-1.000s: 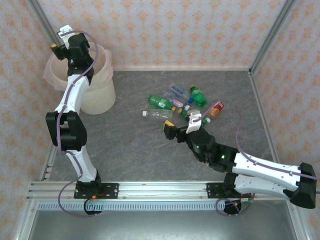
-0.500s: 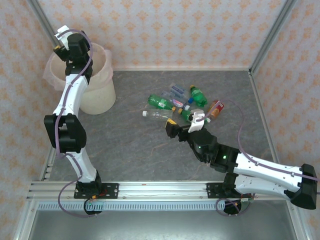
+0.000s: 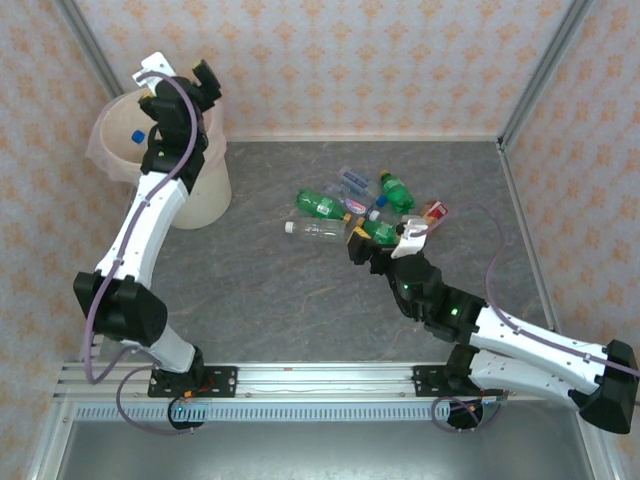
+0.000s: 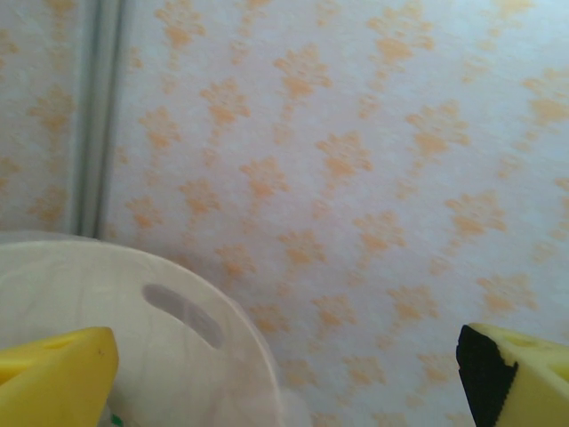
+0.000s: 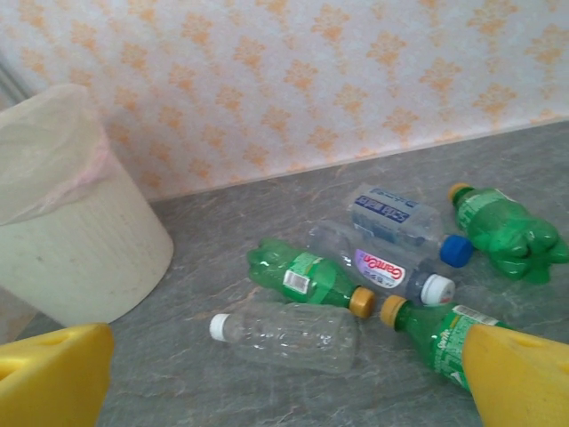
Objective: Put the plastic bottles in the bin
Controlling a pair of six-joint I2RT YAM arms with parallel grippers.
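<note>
Left gripper [image 3: 182, 84]: raised high at the back left corner, above the bin's rim; jaws spread wide with nothing between them. In its wrist view [image 4: 283, 378] the two yellow pads sit at opposite bottom corners, with the patterned wall [image 4: 356, 160] behind.
Right gripper [image 3: 386, 240]: up in the air near the middle of the table, at the near edge of the bottle pile; jaws spread wide and holding nothing. In its wrist view [image 5: 284, 374] the yellow pads frame the pile.
Bin [image 3: 205, 190]: cream bucket with a thin liner over the rim, standing in the back left corner of the grey table [image 3: 260, 300]. An oval handle slot shows in the left wrist view [image 4: 182, 311]. From the right wrist it stands well to the left of the pile [image 5: 80, 240].
Inside the bin: a blue cap [image 3: 138, 135] is visible from above; I cannot make out more.
Bottle pile: loose cluster lying on the table right of centre, well apart from the bin.
Clear bottle, white cap [image 5: 289, 334]: on its side at the near left of the pile, cap pointing left.
Green bottle, yellow cap [image 5: 302, 277]: just behind the clear one, cap pointing right.
Clear bottle, red and purple label [image 5: 382, 267]: behind the green one, white cap to the right.
Clear bottle, blue label and cap [image 5: 400, 218]: farthest back.
Stubby green bottle [image 5: 502, 233]: at the back right.
Second green bottle [image 5: 436, 334]: yellow cap next to the other yellow cap, body partly hidden behind one pad of the right gripper.
Red bottle [image 3: 435, 212]: at the right edge of the pile, seen from above.
</note>
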